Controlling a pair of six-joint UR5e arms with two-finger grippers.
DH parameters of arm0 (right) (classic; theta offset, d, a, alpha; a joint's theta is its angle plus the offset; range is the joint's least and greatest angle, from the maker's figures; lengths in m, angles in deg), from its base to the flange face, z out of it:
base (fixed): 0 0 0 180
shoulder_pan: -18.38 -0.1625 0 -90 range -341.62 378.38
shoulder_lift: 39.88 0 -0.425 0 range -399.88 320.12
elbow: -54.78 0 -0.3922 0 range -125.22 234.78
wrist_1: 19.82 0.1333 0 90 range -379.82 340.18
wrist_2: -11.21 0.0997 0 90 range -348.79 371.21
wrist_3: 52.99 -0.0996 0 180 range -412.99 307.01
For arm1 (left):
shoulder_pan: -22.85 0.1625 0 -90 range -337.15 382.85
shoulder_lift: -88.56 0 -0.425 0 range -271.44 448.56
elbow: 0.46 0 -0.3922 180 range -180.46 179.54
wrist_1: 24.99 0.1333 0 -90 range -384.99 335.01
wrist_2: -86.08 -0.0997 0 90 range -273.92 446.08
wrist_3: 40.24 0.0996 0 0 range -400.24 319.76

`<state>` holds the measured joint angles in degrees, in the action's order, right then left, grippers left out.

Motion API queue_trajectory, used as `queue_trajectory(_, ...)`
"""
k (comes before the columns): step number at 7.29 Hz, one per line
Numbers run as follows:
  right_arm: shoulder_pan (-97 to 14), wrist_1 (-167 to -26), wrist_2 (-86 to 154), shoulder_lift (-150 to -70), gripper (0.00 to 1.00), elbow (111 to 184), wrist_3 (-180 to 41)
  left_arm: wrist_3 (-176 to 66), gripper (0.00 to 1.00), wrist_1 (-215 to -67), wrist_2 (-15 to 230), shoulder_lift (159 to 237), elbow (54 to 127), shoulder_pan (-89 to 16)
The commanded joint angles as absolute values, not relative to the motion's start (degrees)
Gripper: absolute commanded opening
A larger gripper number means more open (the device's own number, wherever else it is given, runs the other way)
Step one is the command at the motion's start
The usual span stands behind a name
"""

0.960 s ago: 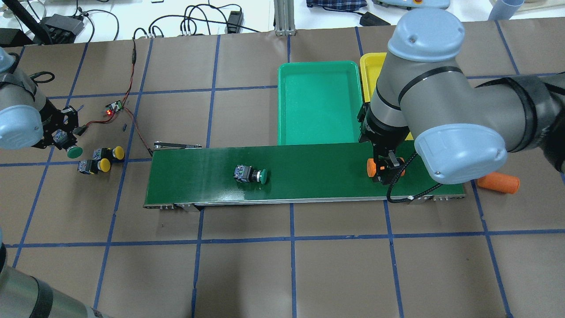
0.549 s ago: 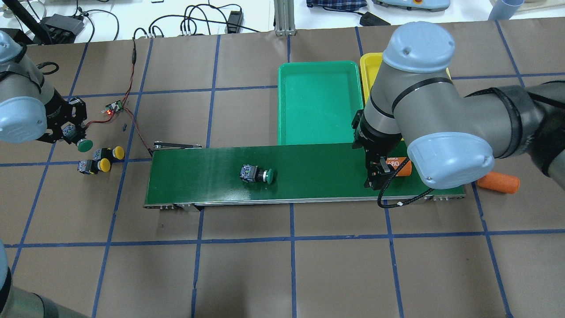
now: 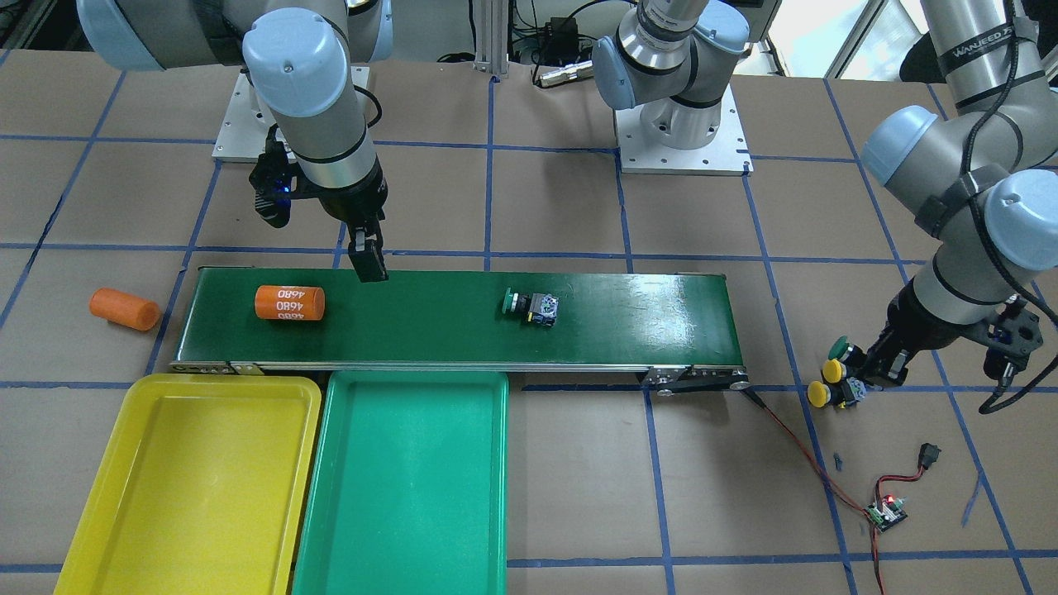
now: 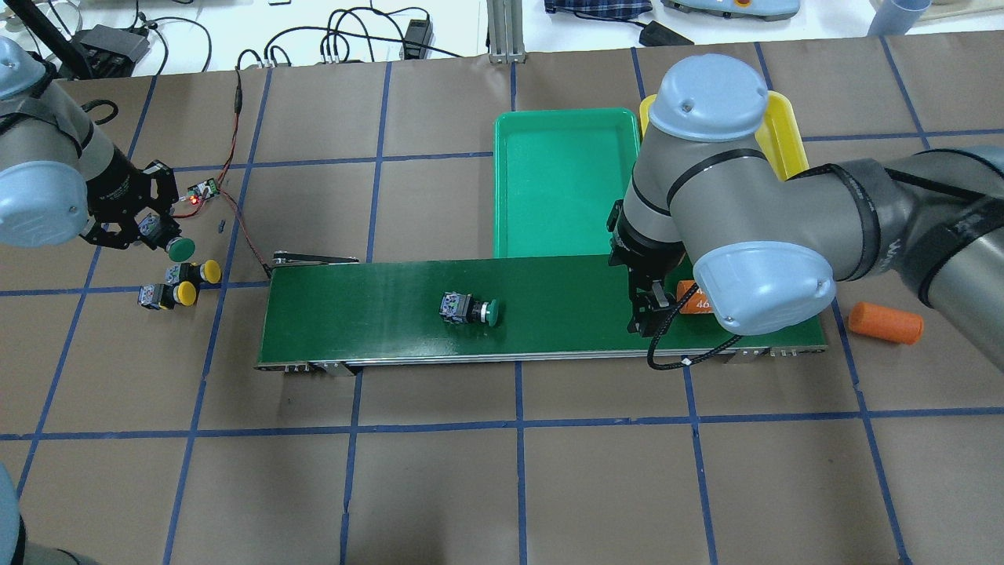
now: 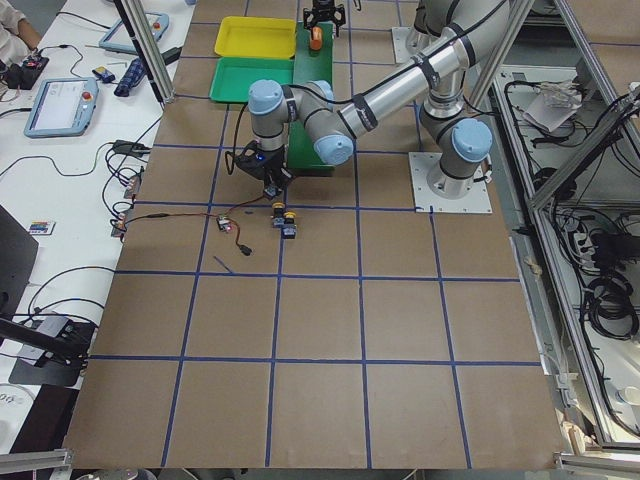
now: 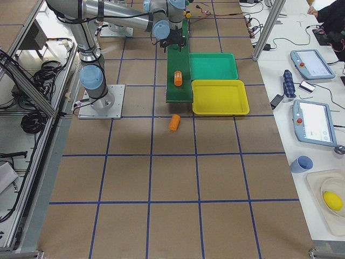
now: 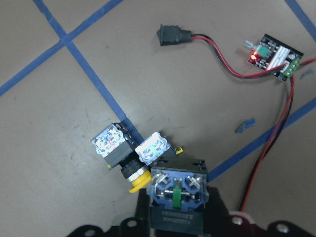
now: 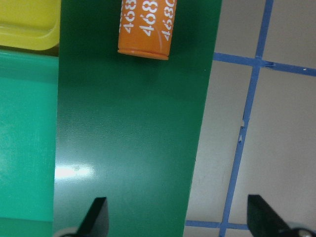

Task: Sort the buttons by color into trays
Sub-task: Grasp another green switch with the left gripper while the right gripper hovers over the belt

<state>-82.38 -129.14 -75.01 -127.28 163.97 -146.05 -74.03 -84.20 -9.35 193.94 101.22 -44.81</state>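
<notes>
My left gripper is shut on a green-capped button and holds it well above the table, left of the belt; its grey body fills the bottom of the left wrist view. Two yellow buttons lie on the table right below it. Another green button lies on its side mid-belt. My right gripper hangs open and empty over the belt's right part. The green tray and the yellow tray sit behind the belt; both look empty in the front view.
The dark-green conveyor belt runs across the middle. An orange "4680" cylinder lies on it just right of my right gripper. A plain orange cylinder lies off the belt's right end. Red wires and a small circuit board lie near my left gripper.
My left gripper has carried its green button up and rightward. My right gripper has stayed open and shifted left. The green button on the belt has travelled right.
</notes>
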Motion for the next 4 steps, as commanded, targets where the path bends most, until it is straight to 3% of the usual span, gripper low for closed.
queue_trajectory(1, -82.3, -130.9, -75.7, -126.6, 1.00, 163.2, -146.6, -80.2, 0.34, -86.4, -9.4, 193.1, 101.3, -48.4)
queue_trajectory(4, -81.8, -130.9, -75.3, -125.5, 1.00, 163.2, -146.9, -86.3, 0.34, -87.4, -8.8, 192.1, 102.1, -52.9)
